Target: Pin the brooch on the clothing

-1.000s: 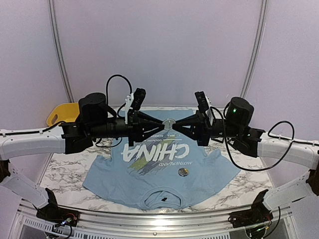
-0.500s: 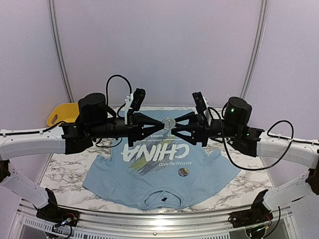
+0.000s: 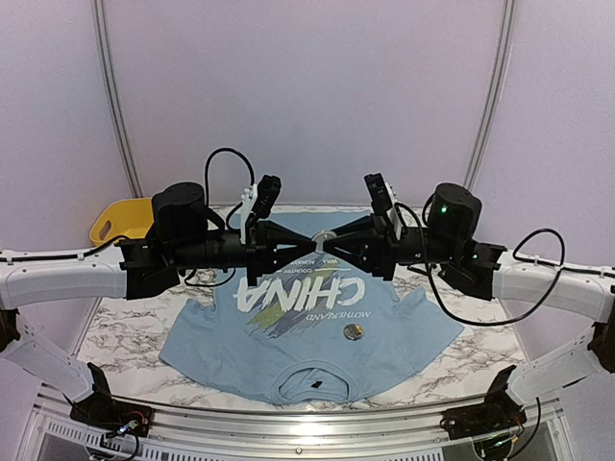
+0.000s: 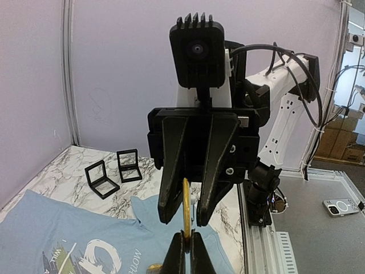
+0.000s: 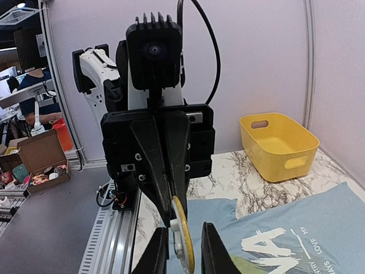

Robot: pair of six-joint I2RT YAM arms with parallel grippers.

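Note:
The light blue "CHINA" T-shirt (image 3: 288,338) lies flat on the marble table, also in the left wrist view (image 4: 51,228) and the right wrist view (image 5: 308,234). The two grippers meet tip to tip in the air above its far hem. My left gripper (image 3: 309,246) (image 4: 186,246) is shut on the rim of a round gold-edged brooch (image 3: 325,236) (image 4: 186,208) (image 5: 183,240), held edge-on. My right gripper (image 3: 338,244) (image 5: 182,254) is open, one finger on each side of the brooch, its white back fitting towards the left finger.
A small round gold disc (image 3: 355,331) lies on the shirt below the right end of the lettering. A yellow bin (image 3: 120,219) (image 5: 279,145) stands at the far left. Two small black square frames (image 4: 111,174) stand on the marble at the far right.
My right arm has moved left towards the left gripper, and its jaws, drawn together a second ago, now stand open around the brooch. The left gripper has closed on the brooch.

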